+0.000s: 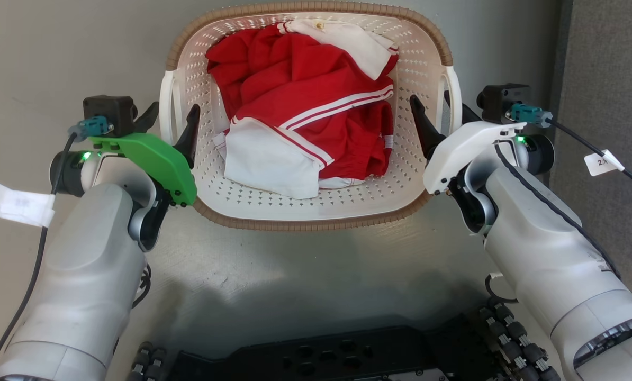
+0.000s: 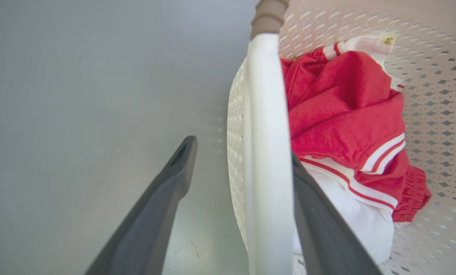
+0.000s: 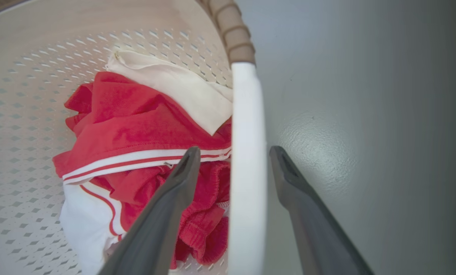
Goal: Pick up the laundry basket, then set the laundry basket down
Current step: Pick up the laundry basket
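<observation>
The laundry basket (image 1: 316, 224), cream-white and perforated with a brown rim, sits on the grey floor straight ahead, holding red and white clothes (image 1: 305, 111). My left gripper (image 1: 173, 111) is open and straddles the basket's left white handle (image 2: 266, 114): the inner finger lies against the handle, while the outer finger (image 2: 174, 175) stands apart from it. My right gripper (image 1: 431, 100) is open around the right handle (image 3: 247, 114), one finger inside the basket over the clothes, the other (image 3: 289, 175) outside and close to the handle.
A darker grey carpeted strip (image 1: 607, 79) runs along the right. My own dark base (image 1: 326, 354) lies at the bottom of the head view. A cable with a white tag (image 1: 602, 161) hangs from the right wrist, and another tag (image 1: 14, 203) from the left.
</observation>
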